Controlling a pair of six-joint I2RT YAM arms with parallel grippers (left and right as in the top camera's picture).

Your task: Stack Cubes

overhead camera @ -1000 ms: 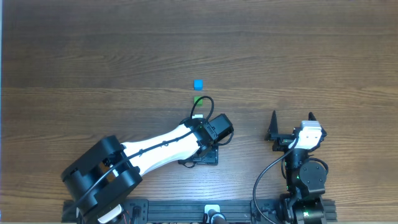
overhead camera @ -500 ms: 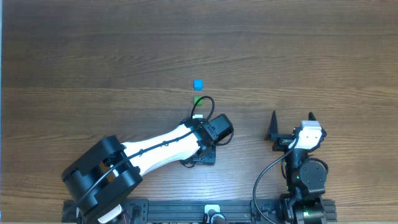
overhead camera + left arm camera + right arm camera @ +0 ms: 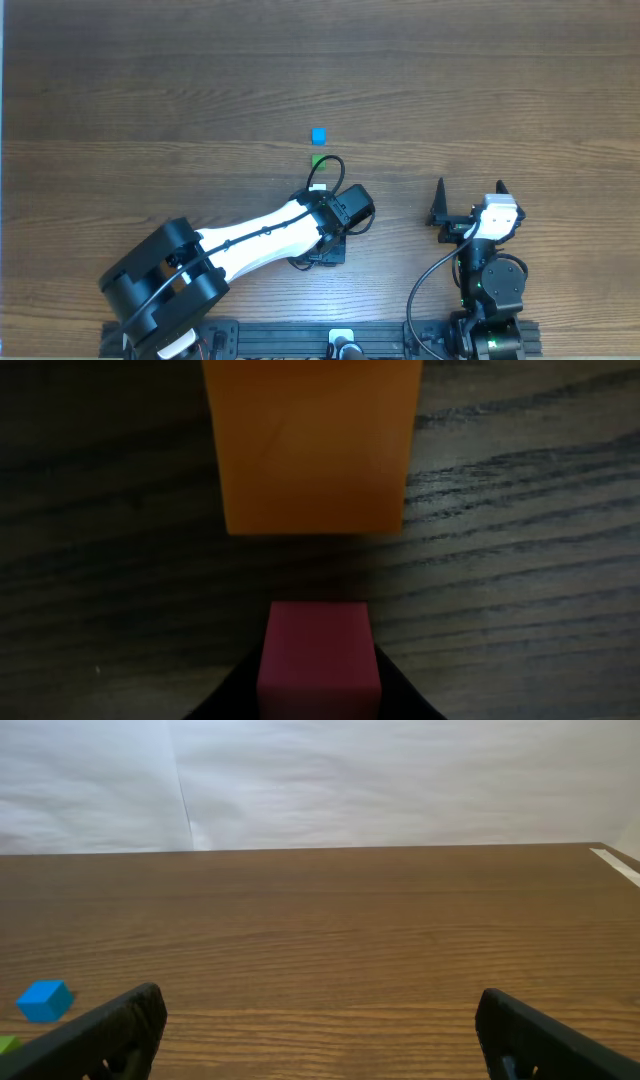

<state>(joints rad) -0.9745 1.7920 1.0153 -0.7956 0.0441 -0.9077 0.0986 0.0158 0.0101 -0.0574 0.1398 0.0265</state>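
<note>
In the left wrist view a red cube (image 3: 318,655) sits between the fingers of my left gripper (image 3: 318,705), which is shut on it low over the table. Just beyond it an orange cube (image 3: 312,445) rests on the wood. From above, the left gripper (image 3: 325,250) lies near the table's front centre, and its arm covers both cubes. A blue cube (image 3: 318,135) and a green cube (image 3: 318,161) lie farther back. My right gripper (image 3: 470,193) stands open at the front right, holding nothing, with the blue cube (image 3: 44,1000) and the green cube (image 3: 8,1044) off to its side.
The wooden table (image 3: 150,90) stretches bare to the back and to both sides. A white wall (image 3: 400,780) stands behind its far edge. A black cable (image 3: 330,165) loops from the left wrist close to the green cube.
The left gripper has shifted slightly with the red cube. The right arm and the blue and green cubes have not moved.
</note>
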